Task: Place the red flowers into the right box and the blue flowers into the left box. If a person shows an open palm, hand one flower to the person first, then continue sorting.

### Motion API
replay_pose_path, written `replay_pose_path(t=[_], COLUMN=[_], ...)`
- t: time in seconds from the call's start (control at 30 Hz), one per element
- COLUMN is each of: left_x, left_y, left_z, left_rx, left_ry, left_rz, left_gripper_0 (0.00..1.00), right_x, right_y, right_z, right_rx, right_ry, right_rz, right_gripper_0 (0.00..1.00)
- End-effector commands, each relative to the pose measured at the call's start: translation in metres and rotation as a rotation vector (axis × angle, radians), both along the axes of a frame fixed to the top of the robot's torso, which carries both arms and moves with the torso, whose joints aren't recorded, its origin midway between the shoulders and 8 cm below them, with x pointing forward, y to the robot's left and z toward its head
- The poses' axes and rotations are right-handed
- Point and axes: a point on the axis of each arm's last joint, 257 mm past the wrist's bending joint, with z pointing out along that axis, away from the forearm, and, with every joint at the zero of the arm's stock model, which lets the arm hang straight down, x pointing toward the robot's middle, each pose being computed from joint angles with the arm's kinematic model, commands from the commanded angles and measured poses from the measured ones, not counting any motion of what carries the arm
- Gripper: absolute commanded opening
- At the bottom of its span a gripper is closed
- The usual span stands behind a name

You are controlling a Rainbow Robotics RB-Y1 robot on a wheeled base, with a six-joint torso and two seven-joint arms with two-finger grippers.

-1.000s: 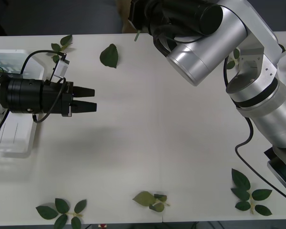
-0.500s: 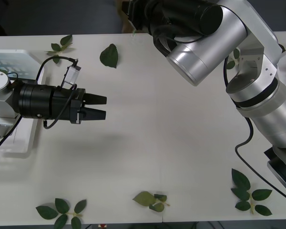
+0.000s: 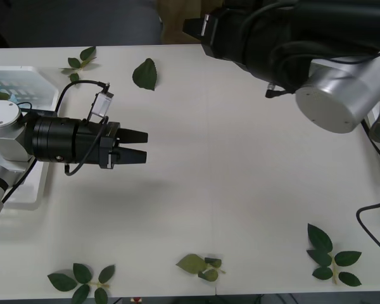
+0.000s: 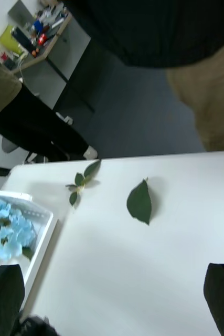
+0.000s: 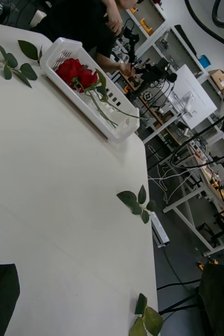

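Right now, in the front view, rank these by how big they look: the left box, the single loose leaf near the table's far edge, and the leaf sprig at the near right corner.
1. left box, partly hidden behind the left arm
2. leaf sprig, near right corner
3. single leaf

The sprig lies nearer the camera, so its lead over the leaf may be partly nearness.

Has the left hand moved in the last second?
Yes. The left hand has slid away from the left box toward the table's middle and a little nearer the robot; its tips now lie below the single leaf.
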Motion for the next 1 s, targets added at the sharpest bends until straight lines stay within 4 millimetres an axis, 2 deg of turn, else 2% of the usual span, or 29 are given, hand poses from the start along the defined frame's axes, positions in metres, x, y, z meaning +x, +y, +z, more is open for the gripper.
replay_pose_path(t=[0.03,0.17,0.3,0.43,0.63,0.83,1.0], left_x=[-0.014,-0.014,-0.014,-0.014,-0.014,-0.014,-0.014], left_y=[-0.01,-0.01,-0.01,-0.01,-0.01,-0.01,-0.01], left_z=[-0.003,-0.004,-0.004,-0.004,-0.004,-0.004,-0.004], left_rx=[-0.012,-0.012,-0.012,-0.012,-0.012,-0.012,-0.012], left_ry=[-0.061,-0.059,-0.059,-0.059,-0.059,-0.059,-0.059], left_rz=[-0.045,-0.044,-0.044,-0.044,-0.044,-0.044,-0.044], left_gripper_0=[1.0,1.0,1.0,1.0,1.0,1.0,1.0], right_x=[-0.003,-0.001,-0.005,-0.011,-0.04,-0.061,-0.071], right_y=[-0.047,-0.068,-0.076,-0.097,-0.116,-0.121,-0.107], right_z=[0.008,-0.012,-0.034,-0.075,-0.113,-0.125,-0.136], right_rx=[-0.085,-0.116,-0.1,-0.219,-0.31,-0.37,-0.314], right_ry=[-0.046,-0.03,-0.038,-0.118,-0.188,-0.248,-0.236], right_rz=[0.074,0.181,0.348,0.517,0.725,0.837,0.861], right_gripper_0=[0.99,0.99,0.99,0.99,0.99,0.99,0.99])
